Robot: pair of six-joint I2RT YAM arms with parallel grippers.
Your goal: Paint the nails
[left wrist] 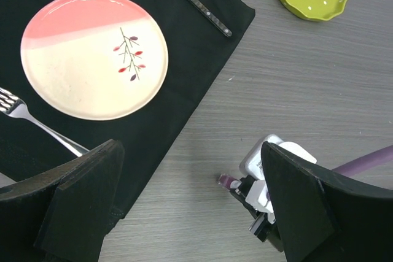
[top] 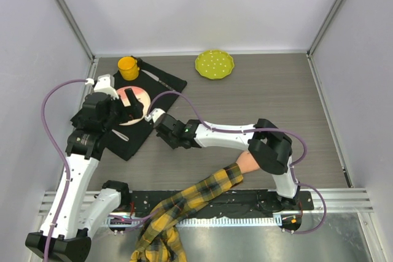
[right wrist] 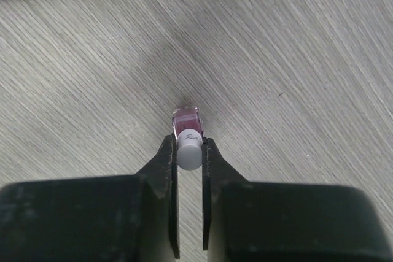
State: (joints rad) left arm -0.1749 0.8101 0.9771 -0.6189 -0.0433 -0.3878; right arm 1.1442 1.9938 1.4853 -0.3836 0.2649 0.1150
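Two arms: both reach over the grey wood-grain table point(top: 276, 102), the left above the place setting, the right stretched leftward across the middle.
Left gripper point(left wrist: 190, 213): jaws spread wide, holding nothing, hanging above the edge of the black cloth placemat point(left wrist: 202, 47).
Right gripper point(right wrist: 189, 146): clamped on the pale grey cap of a small polish bottle with a purple glass body point(right wrist: 186, 124). The purple end points away from the fingers, over bare table near the placemat.
Bottle contact: whether it touches the table cannot be told.
Mannequin hand point(top: 247, 162): pale pink-beige, lying near the front of the table, largely covered by the right arm's elbow.
Nails: on that hand's fingertips, hidden under the arm in the top view and outside both wrist views.
Sleeve: yellow-and-black plaid sleeve point(top: 202, 194) trailing from the wrist down over the front rail.
On the placemat: round pink-and-cream plate with a twig motif point(left wrist: 92, 53), silver fork point(left wrist: 43, 128) just beside it, dark-handled knife point(left wrist: 206, 10) apart from it, yellow cup point(top: 128, 67) at the far corner.
Back of table: lime-green dotted dish with a fluted rim point(top: 214, 64), on bare wood, apart from the placemat.
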